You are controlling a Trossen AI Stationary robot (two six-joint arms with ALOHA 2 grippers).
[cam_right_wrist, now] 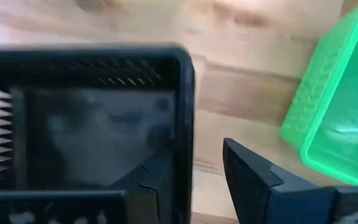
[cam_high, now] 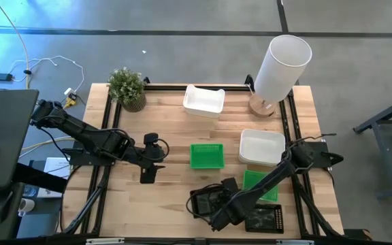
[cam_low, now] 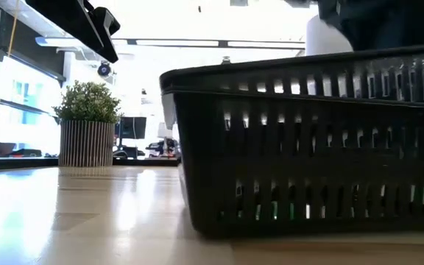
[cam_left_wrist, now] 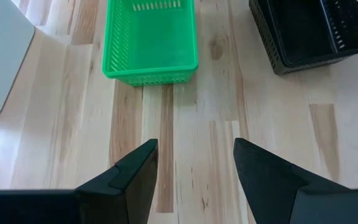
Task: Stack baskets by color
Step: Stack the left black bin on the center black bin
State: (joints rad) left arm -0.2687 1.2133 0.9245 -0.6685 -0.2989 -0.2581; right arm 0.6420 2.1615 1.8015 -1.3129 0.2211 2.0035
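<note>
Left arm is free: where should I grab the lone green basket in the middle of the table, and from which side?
Take the green basket by its near short wall, coming straight ahead from the left gripper. That wall squarely faces the open fingers, the basket sits upright with its thin rim exposed, and bare table lies between. One finger inside, one outside should pinch it.

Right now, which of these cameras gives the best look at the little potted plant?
The high view: the potted plant shows whole from above, at the table's far left corner. The low view also shows it clearly from the side, pot and leaves, but not where it stands among the baskets. Neither wrist view shows it.
</note>
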